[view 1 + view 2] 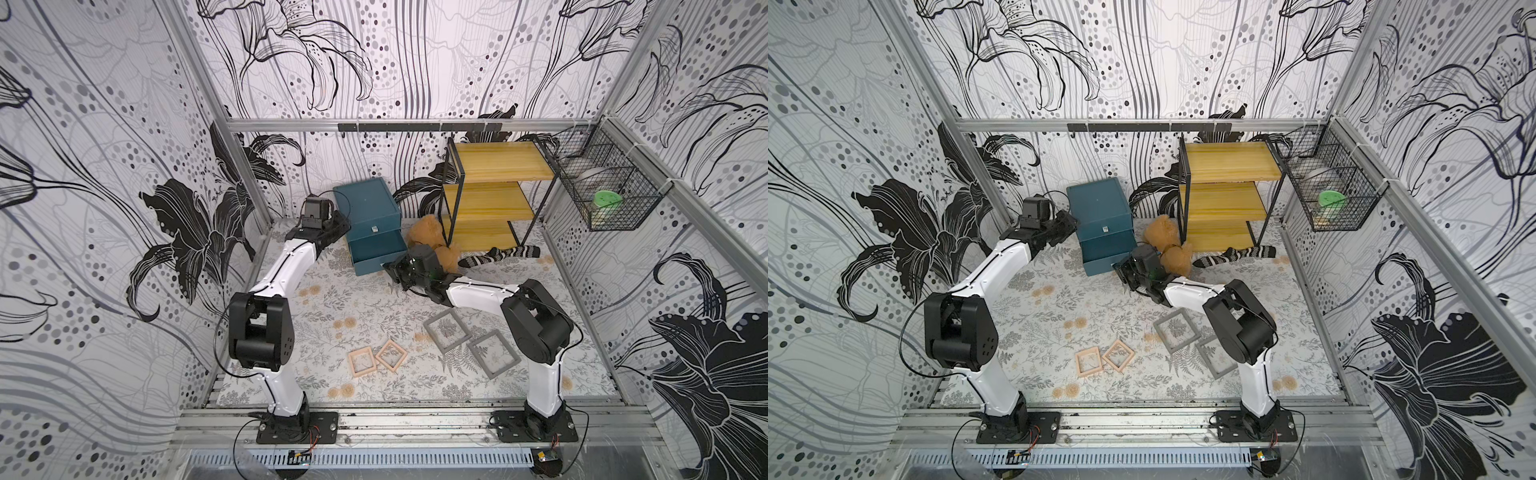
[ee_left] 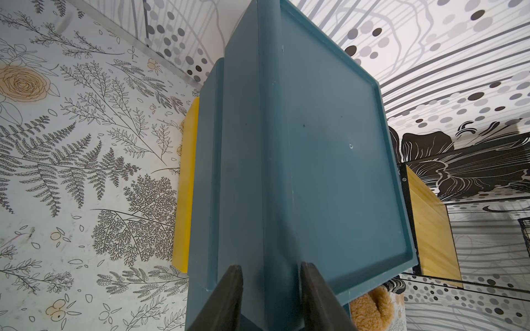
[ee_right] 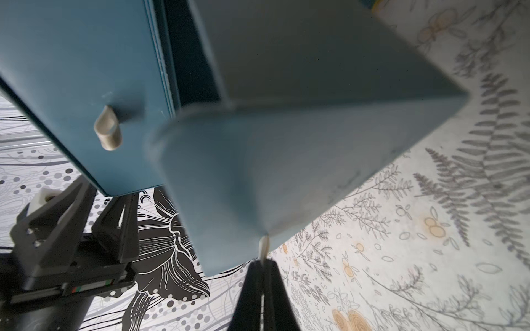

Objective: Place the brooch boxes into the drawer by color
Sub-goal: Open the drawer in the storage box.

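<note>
The drawer chest (image 1: 368,208) stands upper centre, my left pincer (image 2: 270,265) clamped on its edge. Its bottom drawer (image 1: 380,264) juts down-frame toward the brooch boxes (image 1: 446,330) lying lower centre; my right pincer (image 3: 262,261), nearer them, pinches its knob (image 3: 264,245) tight.

Teal chest (image 1: 368,208): stands upright at bench rear, slightly turned. Bottom drawer (image 1: 376,264): sits pulled partway out, pale knob (image 3: 263,246) at front.
Grey box (image 1: 447,331), second grey box (image 1: 493,354): lie flat on bench, front right, corners close.
Pinkish-wood box (image 1: 362,361), second pinkish-wood box (image 1: 391,354): lie flat left of grey pair, touching.
Yellow edge (image 2: 186,186): shows beside bottom drawer; inside or not, cannot tell.
</note>
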`<action>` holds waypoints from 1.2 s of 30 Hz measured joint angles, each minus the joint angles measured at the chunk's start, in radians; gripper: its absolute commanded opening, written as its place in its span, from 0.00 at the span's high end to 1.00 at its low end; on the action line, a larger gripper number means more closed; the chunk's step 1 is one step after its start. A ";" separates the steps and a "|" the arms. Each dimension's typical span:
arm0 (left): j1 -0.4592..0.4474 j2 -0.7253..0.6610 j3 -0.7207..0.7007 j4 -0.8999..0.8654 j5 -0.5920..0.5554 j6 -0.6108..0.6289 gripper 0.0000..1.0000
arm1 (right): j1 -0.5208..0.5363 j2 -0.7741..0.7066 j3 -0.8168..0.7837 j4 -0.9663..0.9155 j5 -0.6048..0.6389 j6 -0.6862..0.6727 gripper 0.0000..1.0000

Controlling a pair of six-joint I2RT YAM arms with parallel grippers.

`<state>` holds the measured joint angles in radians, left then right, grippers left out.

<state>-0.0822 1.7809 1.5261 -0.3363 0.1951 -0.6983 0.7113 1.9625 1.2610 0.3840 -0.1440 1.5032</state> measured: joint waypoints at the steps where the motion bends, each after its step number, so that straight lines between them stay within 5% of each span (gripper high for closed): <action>1: 0.000 0.000 0.000 0.000 0.000 0.000 0.62 | 0.003 -0.008 -0.008 -0.002 0.003 0.000 1.00; 31: 0.000 0.005 0.017 -0.025 0.003 0.000 0.60 | 0.018 -0.098 -0.117 -0.037 0.022 -0.008 1.00; 36: 0.000 0.005 0.017 -0.026 0.004 0.000 0.60 | 0.019 -0.099 -0.117 -0.063 0.026 -0.026 0.84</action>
<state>-0.0822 1.7859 1.5429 -0.3618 0.1989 -0.6983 0.7303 1.8633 1.1439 0.3214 -0.1181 1.4769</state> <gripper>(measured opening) 0.404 0.099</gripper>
